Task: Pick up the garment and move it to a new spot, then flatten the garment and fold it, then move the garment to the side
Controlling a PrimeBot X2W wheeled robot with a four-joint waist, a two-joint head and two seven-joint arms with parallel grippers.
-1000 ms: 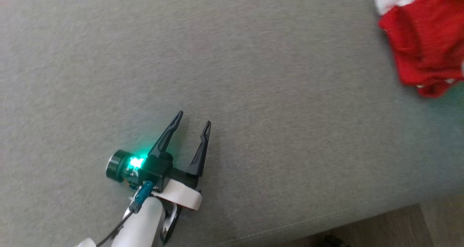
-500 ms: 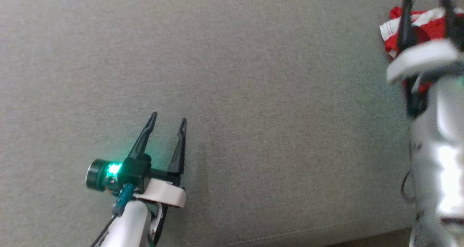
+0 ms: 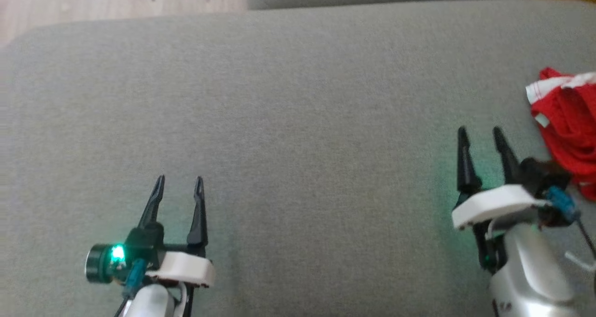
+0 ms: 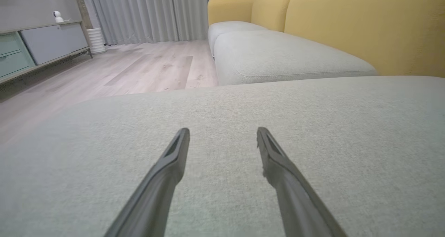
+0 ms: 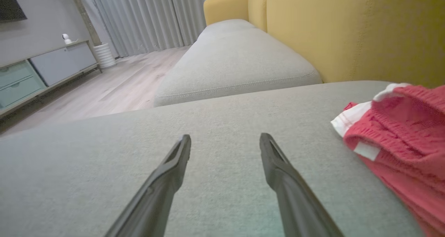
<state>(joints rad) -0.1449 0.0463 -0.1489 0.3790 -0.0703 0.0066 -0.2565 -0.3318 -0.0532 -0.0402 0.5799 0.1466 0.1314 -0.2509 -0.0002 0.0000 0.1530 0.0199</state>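
Observation:
The garment [image 3: 570,126] is red mesh cloth with white trim, lying bunched at the right edge of the grey sofa cushion [image 3: 302,121]. In the right wrist view the garment [image 5: 403,139] lies to the right of my fingers. My right gripper [image 3: 479,133] stands open just left of the garment, apart from it, with nothing between its fingers. Over bare cushion at the lower left, my left gripper [image 3: 179,182] is open and empty too. In each wrist view the two dark fingers [image 4: 174,160] [image 5: 174,160] are spread wide above the cushion.
Wooden floor [image 3: 116,0] lies beyond the cushion's far left corner. A yellow sofa back [image 5: 347,31] rises behind the garment, with another grey seat cushion [image 4: 278,56] ahead. A low cabinet [image 4: 38,45] and curtains stand across the room.
The head camera has swung, shifting the whole picture. My right gripper has come into view and now stands open beside the garment. My left gripper stays open.

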